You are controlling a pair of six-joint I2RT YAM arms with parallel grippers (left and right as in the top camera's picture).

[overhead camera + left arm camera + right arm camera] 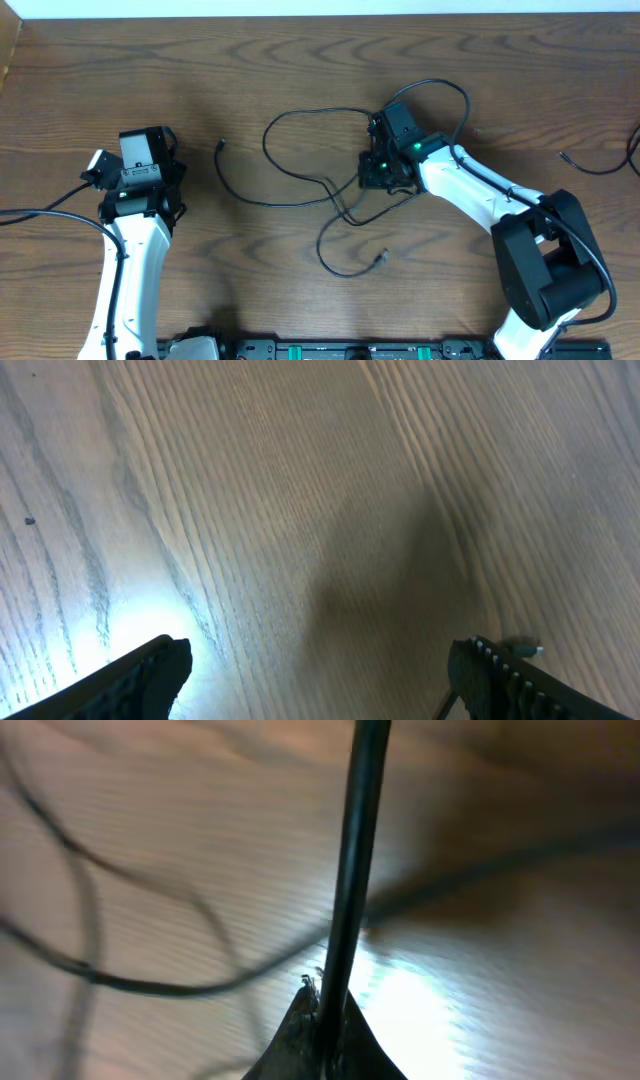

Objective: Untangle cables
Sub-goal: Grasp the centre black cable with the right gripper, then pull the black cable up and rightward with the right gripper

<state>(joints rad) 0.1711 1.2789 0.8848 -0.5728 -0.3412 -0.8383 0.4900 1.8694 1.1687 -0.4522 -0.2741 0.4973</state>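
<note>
Clamped tight, the right gripper (383,172) has its two fingers pressed together on one strand of the thin black cables (300,203). From its own wrist camera that strand runs straight up out of the closed tips (325,1020). The cables lie mid-table on the brown wood-grain table (120,70), looping out to the left of that gripper, with one small plug end (221,145) off to the left and another plug end (381,258) below.

The left gripper (143,148) hovers well apart from them, jaws spread over bare wood (320,670).

I'd say the step in hand is the first grab at the knot. Next would be drawing that strand away from the crossings, probably with the left arm pinning or taking a second strand.

Where the cords cross under the right gripper is hidden from above, and the wrist picture is too blurred to tell which strand is held. A further dark cord (600,163) at the far right is cut off by the frame.
</note>
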